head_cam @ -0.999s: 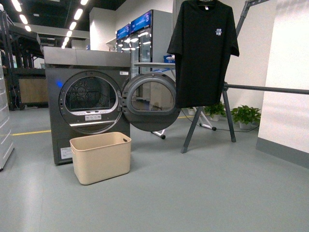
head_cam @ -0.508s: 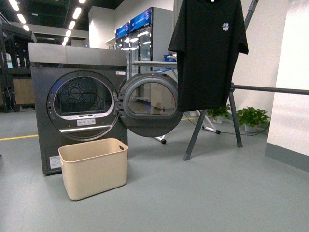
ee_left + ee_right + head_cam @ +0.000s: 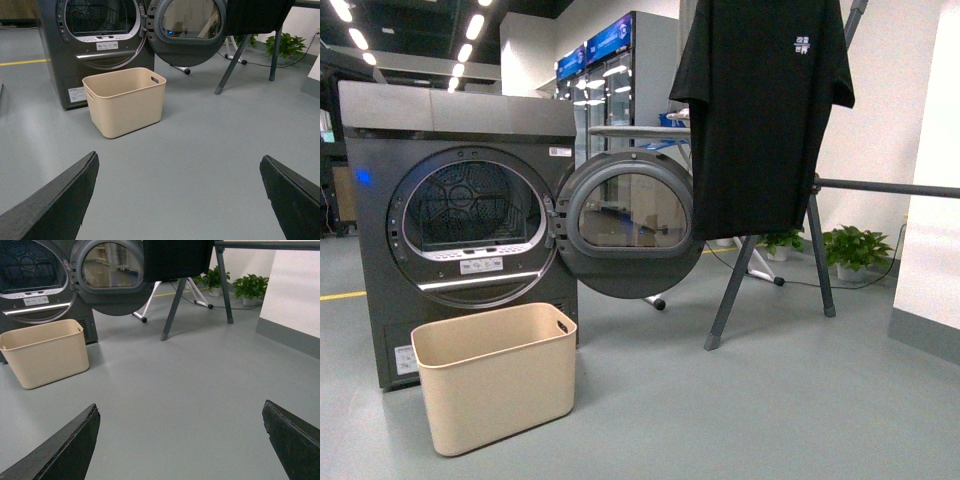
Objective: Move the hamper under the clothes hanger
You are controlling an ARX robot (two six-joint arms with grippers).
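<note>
floor (image 3: pixel 770 420): smooth grey, glossy | hamper (image 3: pixel 495 385): upright on the floor, just in front of the dryer (image 3: pixel 450 230) | clothes hanger (image 3: pixel 732 290): angled legs planted on the floor, well apart from the hamper, to its right | potted plants (image 3: pixel 855 248): by the far wall | yellow line (image 3: pixel 340 296): along the floor at far left

Showroom-like hall, dryer (image 3: pixel 450 115), lit display coolers (image 3: pixel 610 85)

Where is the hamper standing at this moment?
In the front view the hamper stands on the floor at lower left, close in front of the dark grey dryer. The clothes hanger with the black T-shirt is apart from it, further right.
</note>
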